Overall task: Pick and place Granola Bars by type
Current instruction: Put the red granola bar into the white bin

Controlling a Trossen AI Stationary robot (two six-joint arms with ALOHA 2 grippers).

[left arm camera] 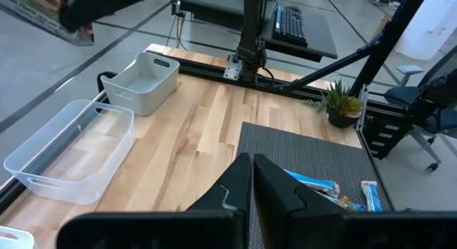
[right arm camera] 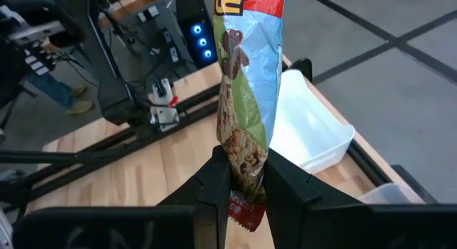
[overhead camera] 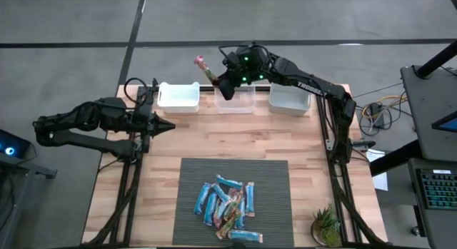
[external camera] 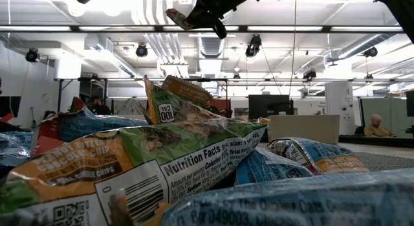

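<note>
The right gripper [overhead camera: 214, 79] hangs above the far edge of the desk [overhead camera: 178, 138], over the left end of the clear middle bin [overhead camera: 235, 100], its jaws clamped on one end of a multicoloured bar [right arm camera: 246, 99]. In the right wrist view the bar stands up from between the two jaws, its green, red and blue wrapper clear of everything else; in the high view its free end points away from the desk, past the far edge. The white bin [overhead camera: 178, 96] sits to the left of the clear one and a third bin [overhead camera: 289, 99] to its right, all three in a row along the far edge. The remaining bars [overhead camera: 227, 205] lie heaped on the dark mat [overhead camera: 193, 178] at the near side of the desk, mostly blue, some touching or overlapping. The left gripper [overhead camera: 163, 126] waits high over the desk's left side, near the white bin, jaws pressed together and empty. A small plant [overhead camera: 326, 226] stands at the near right corner.
</note>
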